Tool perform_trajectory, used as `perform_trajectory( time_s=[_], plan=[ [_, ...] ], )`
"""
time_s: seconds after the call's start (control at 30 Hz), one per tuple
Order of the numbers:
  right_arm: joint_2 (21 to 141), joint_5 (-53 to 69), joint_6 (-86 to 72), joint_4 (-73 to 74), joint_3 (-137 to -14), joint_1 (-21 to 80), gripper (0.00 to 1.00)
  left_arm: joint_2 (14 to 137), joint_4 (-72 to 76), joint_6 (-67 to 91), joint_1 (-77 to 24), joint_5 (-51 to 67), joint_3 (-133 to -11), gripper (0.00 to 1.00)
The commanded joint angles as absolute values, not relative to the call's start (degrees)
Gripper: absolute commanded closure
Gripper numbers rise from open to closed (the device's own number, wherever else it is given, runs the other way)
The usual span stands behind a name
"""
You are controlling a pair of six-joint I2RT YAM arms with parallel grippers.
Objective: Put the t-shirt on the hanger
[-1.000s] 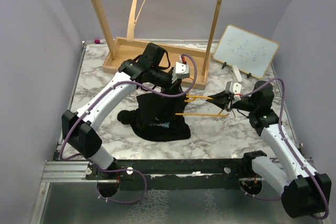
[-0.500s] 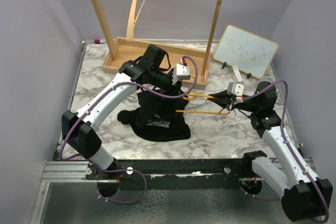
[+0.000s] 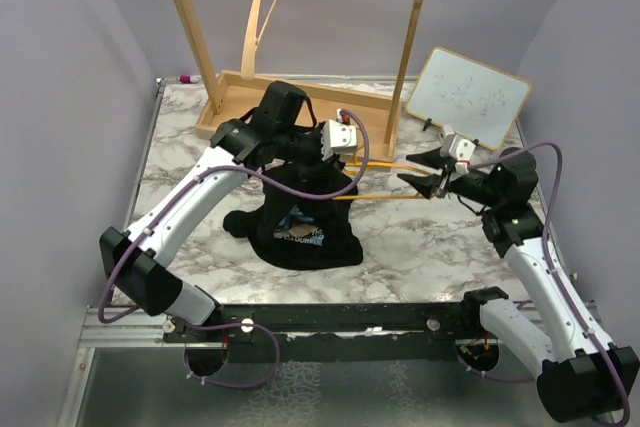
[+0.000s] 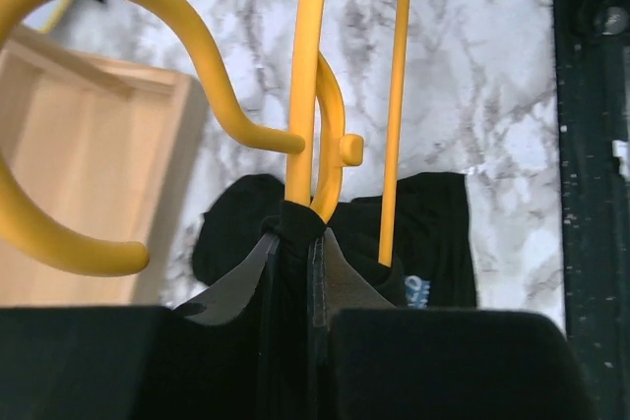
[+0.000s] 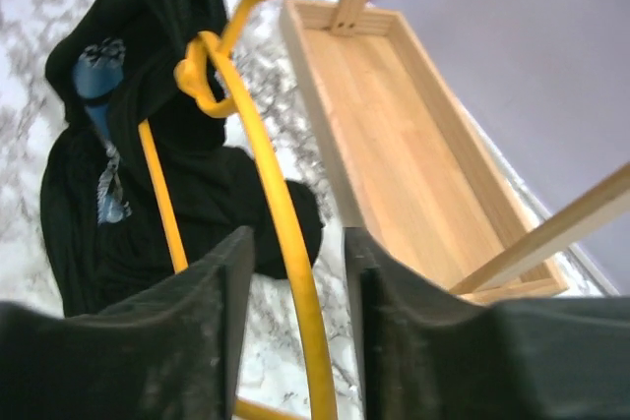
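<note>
Between the nearly closed jaws of the left gripper (image 4: 295, 248), a fold of the t-shirt (image 4: 438, 228) is pinched at the neck of the hanger (image 4: 307, 76); the right gripper (image 5: 297, 243), jaws apart, straddles its rod.

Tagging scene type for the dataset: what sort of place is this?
Probably a robotics lab test cell, not a home: a marble-patterned table boxed in by plain walls, a small whiteboard, and a wooden rack set up as a prop.
</note>
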State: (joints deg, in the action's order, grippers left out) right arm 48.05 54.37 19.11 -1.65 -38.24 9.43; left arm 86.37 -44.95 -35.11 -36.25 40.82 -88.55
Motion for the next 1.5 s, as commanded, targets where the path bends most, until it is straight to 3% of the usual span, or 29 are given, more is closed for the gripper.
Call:
perform_trajectory(
  time_s=[0.0,0.33,0.6,0.77,0.93,1.03,1.47],
  plan=[
    [47.5,44.2,8.4,-4.0,-44.4,9.6,0.5,79.0,-41.0,-39.3,-35.3,33.2,-87.0,1.0],
    [52.3,25.9,-5.1,3.0,-57.2,9.6,0.3,70.8,-35.5,-39.3,-35.4,29.3,-79.0,1.0],
    [58.6,23.5,-8.2,9.1,-65.7,9.6,0.27,69.0,-37.1,-43.1,-35.4,29.7,-76.6,1.0],
    [69.9,25.5,-7.3,25.1,-74.4,9.6,0.3,61.6,-36.2,-57.6,-35.4,36.7,-71.4,1.0],
    [74.9,32.3,-8.4,26.7,-71.7,9.6,0.35,59.2,-42.9,-67.8,-35.8,45.5,-73.4,1.0],
    [78.2,38.1,-10.7,27.6,-70.5,9.8,0.42,58.1,-44.8,-68.5,-36.3,49.8,-73.3,1.0],
    [82.2,37.2,-17.2,27.0,-63.5,28.2,0.43,53.2,-59.2,-90.3,-37.6,58.5,-68.9,1.0]
  ],
)
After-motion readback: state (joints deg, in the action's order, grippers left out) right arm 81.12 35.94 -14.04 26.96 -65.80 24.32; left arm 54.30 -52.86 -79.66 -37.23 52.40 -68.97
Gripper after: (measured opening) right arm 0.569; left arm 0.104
